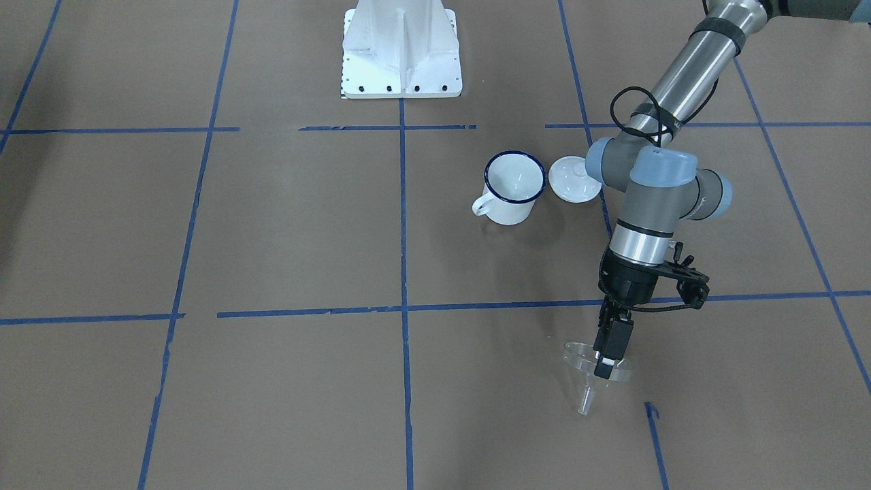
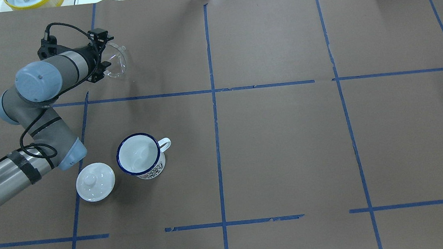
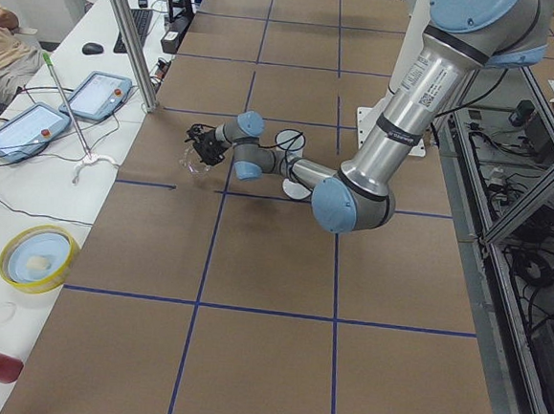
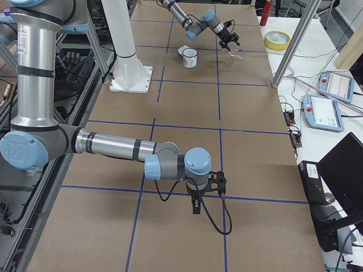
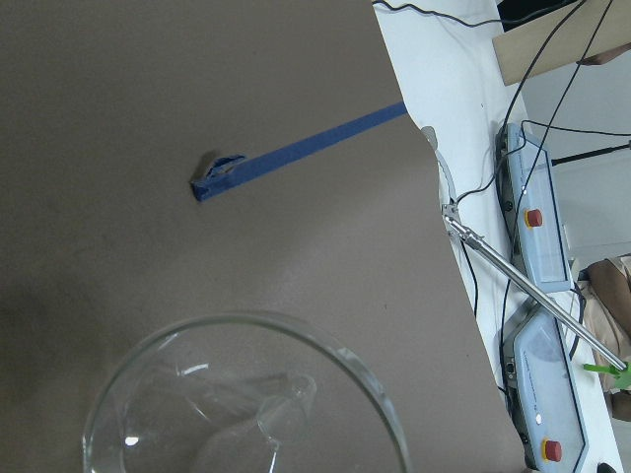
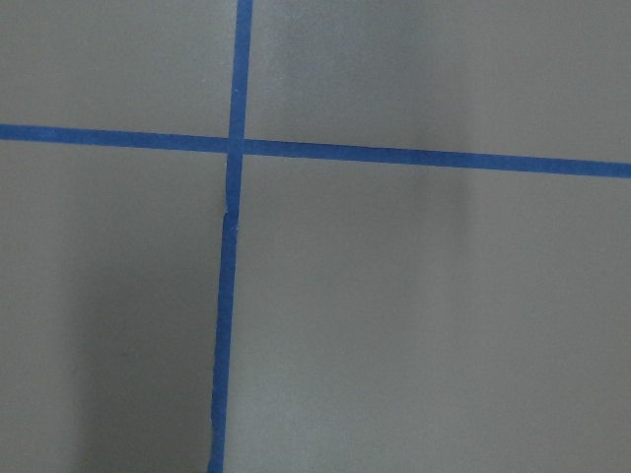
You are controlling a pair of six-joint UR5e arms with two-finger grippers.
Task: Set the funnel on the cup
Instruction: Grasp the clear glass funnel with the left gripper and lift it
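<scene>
Funnel (image 1: 586,373): clear, wide rim uppermost, spout pointing down and a little tilted. It is on the operators' side of the table. Whether the spout tip touches the paper cannot be told.

Funnel, wrist view: the round rim (image 5: 246,394) fills the lower part of the picture, with the cone and spout seen through it.

Left gripper (image 1: 604,371): points down from the wrist, fingers closing on the funnel's rim at the side nearer the arm.

Left arm (image 2: 34,83): reaches in from the robot's left and bends forward past the lid.

Cup (image 1: 514,187): white, dark blue rim, upright, mouth open, nothing seen inside. The loop handle (image 2: 164,144) points towards the table's middle, and a dark print shows on the side nearest the robot.

Cup to funnel: well apart, with one blue tape line (image 1: 476,306) running between them.

Lid (image 2: 95,181): round, white, knob up, flat on the paper. It lies just beside the cup on the robot's left, not touching it.

Right gripper (image 4: 195,208): far from the task's things, pointing down well above the paper near a tape line. Whether the fingers are apart or together cannot be told.

Right wrist view: only brown paper and a tape crossing (image 6: 237,146).

Table (image 2: 288,146): covered in brown paper, marked in a grid of blue tape.

Pedestal (image 1: 401,51): white, bolted at the robot's edge.

Pendants (image 3: 94,95): two, on the white bench beyond the table.
</scene>
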